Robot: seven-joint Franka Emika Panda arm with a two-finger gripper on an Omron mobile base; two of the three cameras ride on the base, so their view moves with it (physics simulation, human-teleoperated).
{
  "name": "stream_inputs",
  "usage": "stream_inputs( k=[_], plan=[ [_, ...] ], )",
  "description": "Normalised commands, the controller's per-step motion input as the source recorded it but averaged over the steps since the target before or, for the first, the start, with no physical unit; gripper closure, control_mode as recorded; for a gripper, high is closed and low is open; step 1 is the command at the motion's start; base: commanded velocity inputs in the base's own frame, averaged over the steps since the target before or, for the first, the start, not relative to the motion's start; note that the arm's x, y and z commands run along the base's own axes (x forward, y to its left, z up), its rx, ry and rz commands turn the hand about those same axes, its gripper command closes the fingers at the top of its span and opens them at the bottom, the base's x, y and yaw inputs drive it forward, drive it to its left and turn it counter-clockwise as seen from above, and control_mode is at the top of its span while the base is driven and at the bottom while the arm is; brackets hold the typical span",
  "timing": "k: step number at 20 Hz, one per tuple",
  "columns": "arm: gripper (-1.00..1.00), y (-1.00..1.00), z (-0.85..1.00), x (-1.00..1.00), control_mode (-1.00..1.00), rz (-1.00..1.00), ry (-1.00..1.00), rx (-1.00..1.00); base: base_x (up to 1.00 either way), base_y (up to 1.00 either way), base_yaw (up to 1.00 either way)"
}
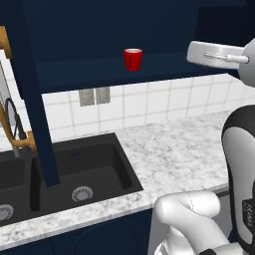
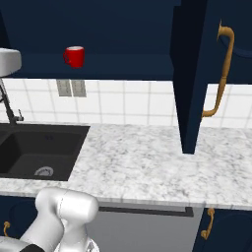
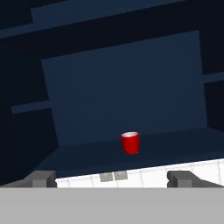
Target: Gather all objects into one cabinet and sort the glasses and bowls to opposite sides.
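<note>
A bright red cup (image 1: 133, 59) (image 2: 74, 56) (image 3: 130, 142), one of the glasses, stands upright on the bottom shelf of the open dark navy cabinet (image 1: 99, 79) (image 2: 128, 66) (image 3: 131, 87). It sits alone there, near the middle of the shelf. My gripper (image 3: 113, 178) is open and holds nothing. It is raised in front of the cabinet and faces the cup from some distance, its fingertips (image 3: 41, 177) set wide apart. The bowls are out of view.
Two cabinet doors stand open toward me, one (image 1: 35, 99) over the sink, the other (image 2: 193, 74) with a long brass handle (image 2: 224, 74). Below lie a marble counter (image 1: 174, 149) (image 2: 142, 162), a black sink (image 1: 84, 169) (image 2: 39, 152) and a dark faucet (image 1: 15, 122).
</note>
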Motion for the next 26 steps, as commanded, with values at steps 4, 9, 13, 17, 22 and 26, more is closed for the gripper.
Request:
stream_inputs(
  k=[4,9,13,17,22,26],
  plan=[
    [-1.0,0.11,0.0,0.0,-1.0,-0.1,0.0,-0.11,0.0,0.0,0.0],
    [-1.0,0.03,0.0,0.25,-1.0,-0.3,0.0,-0.23,0.0,0.0,0.0],
    [-1.0,0.04,-0.04,0.07,-1.0,0.0,-0.01,0.04,0.0,0.0,0.0],
    [-1.0,0.11,-0.17,0.64,-1.0,0.08,0.02,0.13,0.0,0.0,0.0],
    [-1.0,0.04,-0.04,0.53,-1.0,0.03,0.01,0.01,0.0,0.0,0.0],
    [-1.0,0.0,-0.32,0.16,-1.0,0.0,0.0,-0.01,0.0,0.0,0.0]
  ],
)
